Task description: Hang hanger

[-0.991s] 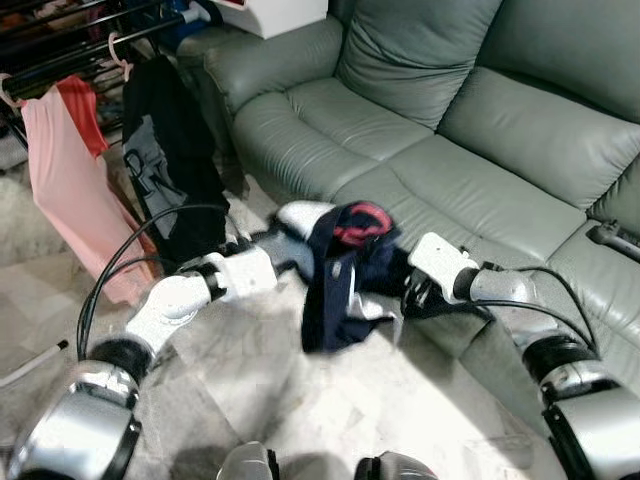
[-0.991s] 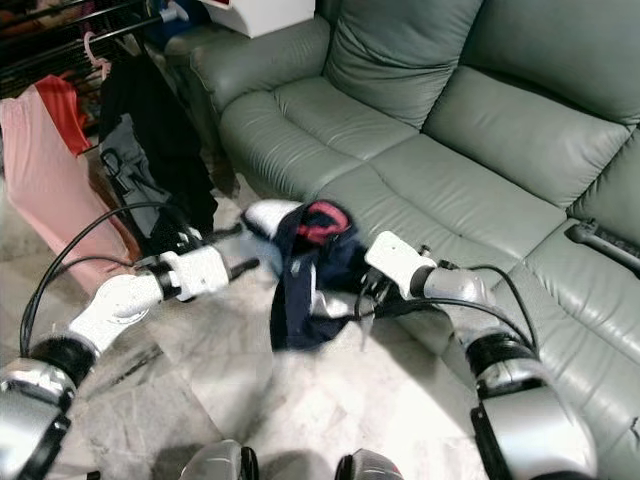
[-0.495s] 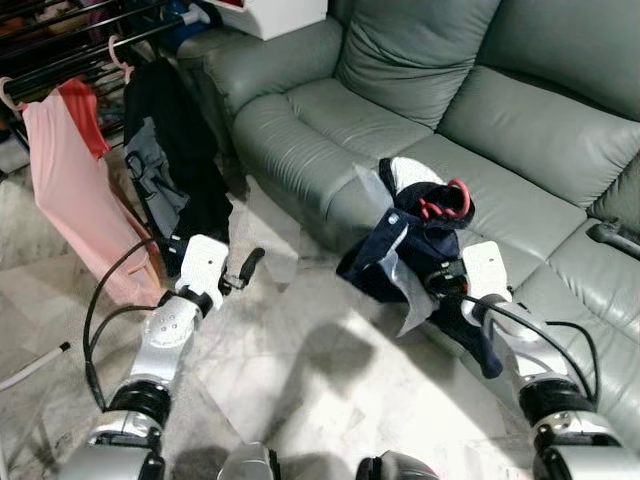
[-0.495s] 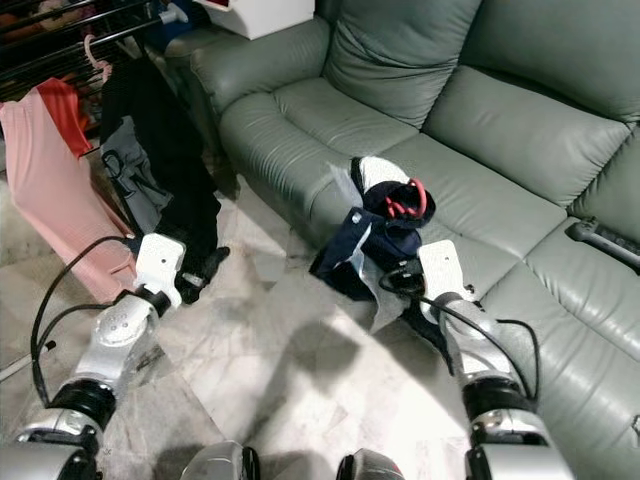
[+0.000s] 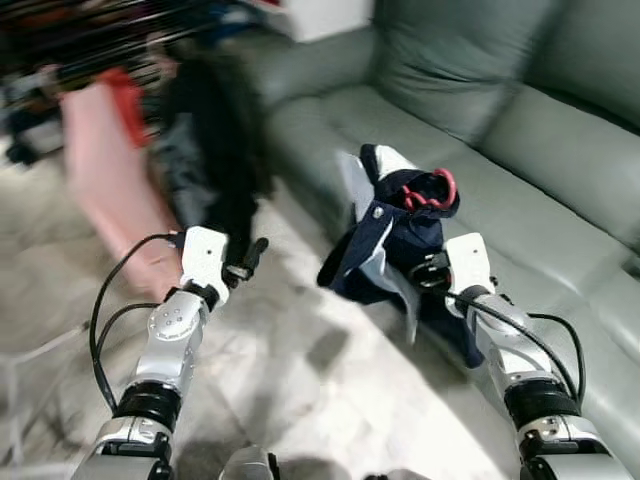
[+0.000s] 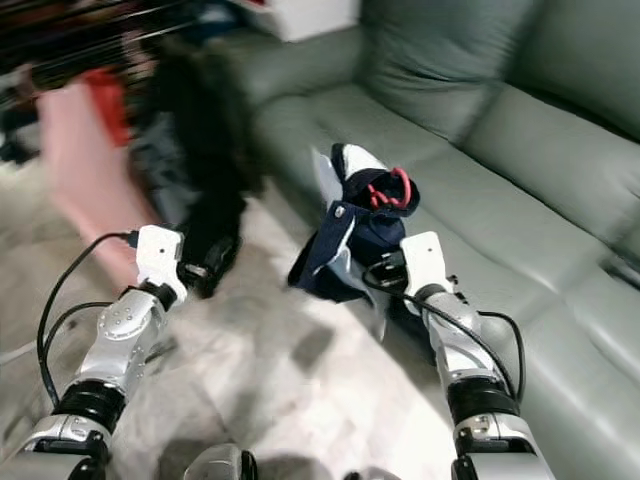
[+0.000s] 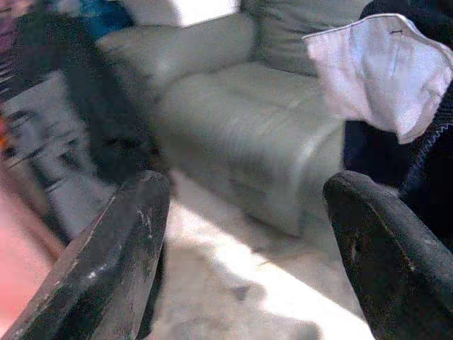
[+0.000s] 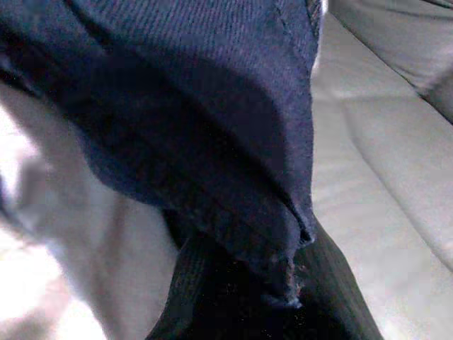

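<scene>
A: Left eye view, nearest first: pale tiled floor (image 5: 300, 400), with both silver arms reaching out over it. The left hand (image 5: 240, 268) is well above the floor, and in the left wrist view its two black fingers (image 7: 106, 269) stand well apart with nothing between them, so it is released and idle.

B: And the right?

A: The right hand (image 5: 428, 272) is raised, buried in a bundle of navy and white garment (image 5: 385, 245). A red hanger (image 5: 432, 192) pokes out at the top of that bundle. The right wrist view shows dark cloth pressed up close. I judge it grasps the garment, though the fingers themselves are hidden.

B: So the hanger is in the air, not on a rail?

A: Yes, held up in front of the grey sofa (image 5: 560, 150), just beside its seat edge. Beyond the left arm, blurred, a pink garment (image 5: 110, 170) and a black garment (image 5: 215, 150) hang from a dark rack (image 5: 90, 40).

B: Which step, then?

A: Carrying, I'd say: the load is lifted but well apart from the rack. The next move calls for turning toward the rack, raising the hook above a free stretch of bar, and lowering it on before letting go.
</scene>
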Available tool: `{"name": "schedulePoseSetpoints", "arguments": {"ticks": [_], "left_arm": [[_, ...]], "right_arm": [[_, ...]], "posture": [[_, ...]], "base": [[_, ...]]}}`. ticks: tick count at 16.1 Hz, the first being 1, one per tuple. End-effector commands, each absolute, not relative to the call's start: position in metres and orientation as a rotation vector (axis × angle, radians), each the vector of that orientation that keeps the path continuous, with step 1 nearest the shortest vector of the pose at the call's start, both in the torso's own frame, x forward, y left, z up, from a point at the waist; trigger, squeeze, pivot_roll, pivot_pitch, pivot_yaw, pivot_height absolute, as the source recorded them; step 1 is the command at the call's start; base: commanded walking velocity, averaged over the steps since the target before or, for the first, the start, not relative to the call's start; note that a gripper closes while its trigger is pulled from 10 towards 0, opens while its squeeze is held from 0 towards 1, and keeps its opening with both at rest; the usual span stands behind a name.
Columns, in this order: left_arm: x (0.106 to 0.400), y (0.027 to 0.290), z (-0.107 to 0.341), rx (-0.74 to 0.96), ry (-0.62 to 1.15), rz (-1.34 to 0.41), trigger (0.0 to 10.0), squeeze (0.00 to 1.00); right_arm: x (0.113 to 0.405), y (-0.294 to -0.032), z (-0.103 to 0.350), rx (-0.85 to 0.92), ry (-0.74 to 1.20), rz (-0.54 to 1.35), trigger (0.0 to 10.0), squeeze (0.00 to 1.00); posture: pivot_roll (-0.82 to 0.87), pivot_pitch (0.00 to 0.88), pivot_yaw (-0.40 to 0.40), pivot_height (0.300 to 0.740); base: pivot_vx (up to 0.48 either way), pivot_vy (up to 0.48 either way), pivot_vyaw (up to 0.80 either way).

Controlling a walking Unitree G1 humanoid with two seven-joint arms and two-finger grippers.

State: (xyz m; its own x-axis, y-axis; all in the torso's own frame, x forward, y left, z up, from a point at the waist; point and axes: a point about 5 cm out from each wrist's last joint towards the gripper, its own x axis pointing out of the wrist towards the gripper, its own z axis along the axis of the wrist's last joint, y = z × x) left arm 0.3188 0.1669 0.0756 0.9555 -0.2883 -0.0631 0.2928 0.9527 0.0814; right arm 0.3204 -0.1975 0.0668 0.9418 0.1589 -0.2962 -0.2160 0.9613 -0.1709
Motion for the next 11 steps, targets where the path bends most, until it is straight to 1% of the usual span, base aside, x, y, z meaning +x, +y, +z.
{"name": "schedulePoseSetpoints", "arguments": {"ticks": [1,5,8,9,11], "left_arm": [[0.3180,0.1725,0.0760,0.085,0.058,-0.268,10.0,0.00],[0.3201,0.1714,0.0793,0.079,0.057,-0.263,10.0,0.00],[0.3229,0.1713,0.0822,0.083,0.055,-0.260,10.0,0.00],[0.3241,0.1723,0.0829,0.086,0.056,-0.255,10.0,0.00],[0.3262,0.1733,0.0850,0.089,0.055,-0.248,10.0,0.00]], "right_arm": [[0.3286,-0.1918,0.0827,-0.193,0.221,0.197,10.0,0.00],[0.3289,-0.1924,0.0836,-0.193,0.223,0.190,10.0,0.00],[0.3287,-0.1936,0.0830,-0.200,0.229,0.186,10.0,0.00],[0.3288,-0.1937,0.0829,-0.201,0.231,0.186,10.0,0.00],[0.3303,-0.1949,0.0845,-0.191,0.233,0.176,10.0,0.00]], "posture": [[-0.05,0.040,0.050,0.740],[-0.05,0.040,0.051,0.740],[-0.05,0.043,0.052,0.740],[-0.05,0.043,0.052,0.740],[-0.05,0.043,0.054,0.740]], "base": [[0.435,0.000,0.76],[0.437,0.000,0.74],[0.437,0.000,0.63],[0.398,0.270,0.53],[0.396,0.272,0.00]]}}
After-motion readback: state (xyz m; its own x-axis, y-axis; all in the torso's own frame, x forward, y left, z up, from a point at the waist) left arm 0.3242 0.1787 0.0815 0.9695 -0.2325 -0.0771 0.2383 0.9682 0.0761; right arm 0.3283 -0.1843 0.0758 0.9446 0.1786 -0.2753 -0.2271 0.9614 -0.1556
